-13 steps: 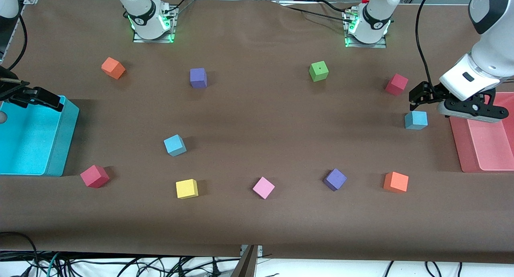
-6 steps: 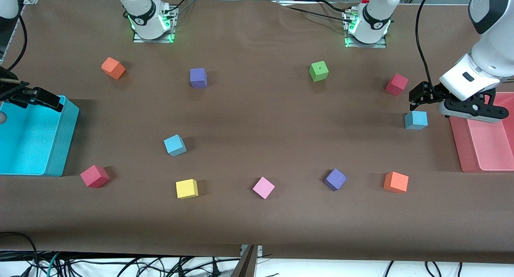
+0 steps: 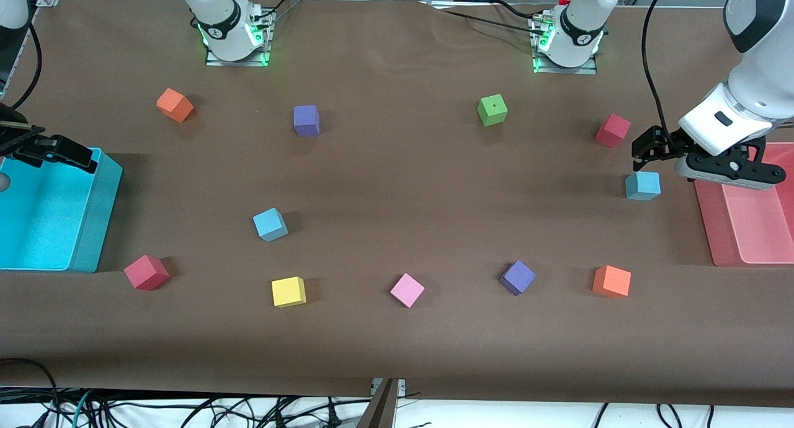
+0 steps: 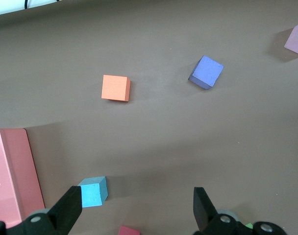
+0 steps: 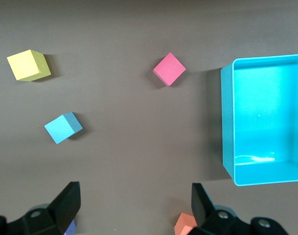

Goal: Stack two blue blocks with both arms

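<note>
One blue block [image 3: 270,224] lies toward the right arm's end of the table, between the purple cube and the yellow cube. It also shows in the right wrist view [image 5: 63,127]. The other blue block [image 3: 642,185] lies toward the left arm's end, beside the pink tray. It shows by one fingertip in the left wrist view [image 4: 92,192]. My left gripper [image 3: 731,169] [image 4: 136,211] hangs open and empty over the tray's edge, above that block. My right gripper [image 3: 59,154] [image 5: 134,210] hangs open and empty over the cyan bin's edge.
A cyan bin [image 3: 102,211] stands at the right arm's end and a pink tray [image 3: 707,223] at the left arm's end. Orange, purple, green, red, yellow and pink cubes are scattered on the brown table, among them a red cube [image 3: 613,130] near the left gripper.
</note>
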Controlling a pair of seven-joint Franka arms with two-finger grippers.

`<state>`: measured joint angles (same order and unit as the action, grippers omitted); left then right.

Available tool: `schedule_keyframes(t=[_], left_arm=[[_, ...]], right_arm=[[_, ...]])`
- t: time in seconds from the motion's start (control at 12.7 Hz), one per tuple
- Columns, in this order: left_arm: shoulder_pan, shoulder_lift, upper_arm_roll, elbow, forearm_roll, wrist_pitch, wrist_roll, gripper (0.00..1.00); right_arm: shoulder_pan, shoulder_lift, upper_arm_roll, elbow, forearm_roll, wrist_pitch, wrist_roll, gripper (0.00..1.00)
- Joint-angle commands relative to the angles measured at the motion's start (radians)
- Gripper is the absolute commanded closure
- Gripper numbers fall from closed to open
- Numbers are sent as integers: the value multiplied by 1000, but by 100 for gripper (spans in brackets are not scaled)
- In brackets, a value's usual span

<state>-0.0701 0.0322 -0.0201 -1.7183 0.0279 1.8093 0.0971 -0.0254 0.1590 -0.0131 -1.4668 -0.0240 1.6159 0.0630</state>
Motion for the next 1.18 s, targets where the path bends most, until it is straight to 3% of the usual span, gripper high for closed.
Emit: schedule_keyframes(t=[0.0, 1.1], left_arm=[[-5, -17, 0, -11, 42, 12, -7, 0], [-5, -12, -20, -9, 58, 13, -7, 0]], right_arm=[[-19, -1, 13, 10, 18, -1, -12, 0], [-19, -1, 13, 10, 16, -1, -9, 0]])
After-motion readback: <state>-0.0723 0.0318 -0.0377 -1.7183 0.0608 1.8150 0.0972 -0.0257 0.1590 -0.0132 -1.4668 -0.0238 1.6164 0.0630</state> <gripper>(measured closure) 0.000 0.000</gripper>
